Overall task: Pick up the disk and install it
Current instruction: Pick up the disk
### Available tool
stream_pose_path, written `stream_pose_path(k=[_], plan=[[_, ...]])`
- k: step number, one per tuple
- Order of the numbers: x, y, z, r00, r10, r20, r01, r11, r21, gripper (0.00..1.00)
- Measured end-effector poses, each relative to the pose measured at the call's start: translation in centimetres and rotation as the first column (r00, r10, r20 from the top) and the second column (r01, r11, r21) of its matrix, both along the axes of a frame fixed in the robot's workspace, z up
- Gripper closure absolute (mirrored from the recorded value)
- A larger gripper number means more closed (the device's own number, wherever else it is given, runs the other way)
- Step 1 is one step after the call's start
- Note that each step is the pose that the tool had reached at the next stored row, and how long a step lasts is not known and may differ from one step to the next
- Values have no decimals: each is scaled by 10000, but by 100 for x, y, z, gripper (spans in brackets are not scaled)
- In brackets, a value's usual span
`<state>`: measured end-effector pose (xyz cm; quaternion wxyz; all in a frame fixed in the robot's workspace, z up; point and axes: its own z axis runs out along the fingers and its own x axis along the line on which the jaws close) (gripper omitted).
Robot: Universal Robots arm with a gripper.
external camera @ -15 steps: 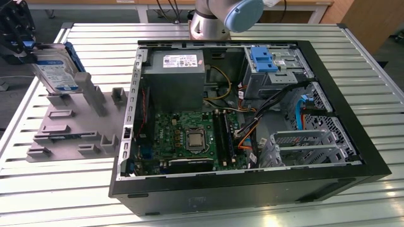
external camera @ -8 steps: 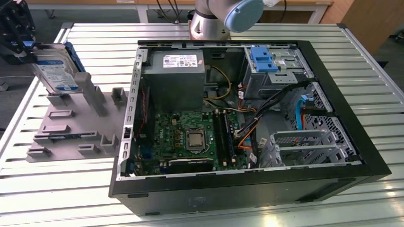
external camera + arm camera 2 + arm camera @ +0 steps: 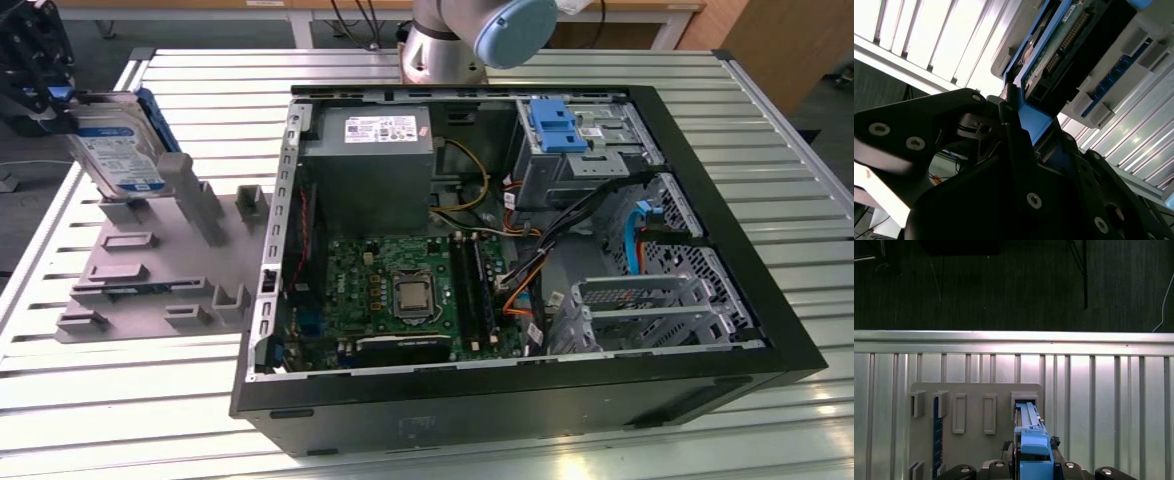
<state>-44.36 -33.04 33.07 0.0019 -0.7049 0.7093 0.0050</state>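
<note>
The disk (image 3: 118, 150) stands on edge at the exterior view's far left, over a slot of the grey holder plate (image 3: 147, 275). It is silver with a white-and-blue label and blue side rails. My black gripper (image 3: 51, 95) sits at its upper end, shut on the blue rail. In the second wrist view a finger (image 3: 1010, 117) presses against that blue rail, and the disk's circuit-board side (image 3: 1064, 40) runs away from it. The first wrist view looks along the disk's edge (image 3: 1030, 435) down to the holder's slot (image 3: 1024, 397). I cannot tell whether the disk still rests in the slot.
An open black computer case (image 3: 467, 400) lies on the slatted metal table (image 3: 747, 90), with a grey power supply (image 3: 367, 150), a green motherboard (image 3: 400, 290) and a drive bay with a blue latch (image 3: 558, 125). The arm's base (image 3: 461, 35) stands behind the case.
</note>
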Motion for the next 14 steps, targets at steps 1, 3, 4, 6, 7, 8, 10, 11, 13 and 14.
stream_pose_path(k=[1,3,4,6,7,8,10,11,13,14], plan=[[0,0,11,10000,0,-4,0,10000,-2,64],[0,0,37,10000,0,1,0,10000,0,64],[0,0,48,10000,0,-1,0,10000,1,64],[0,0,59,10000,0,3,0,10000,1,64],[0,0,63,10000,0,2,0,10000,1,64],[0,0,68,10000,0,2,0,10000,0,64],[0,0,79,10000,0,2,0,10000,0,64],[0,0,85,10000,0,1,0,10000,0,64],[0,0,96,10000,0,3,0,10000,1,64],[0,0,102,10000,0,3,0,10000,1,64]])
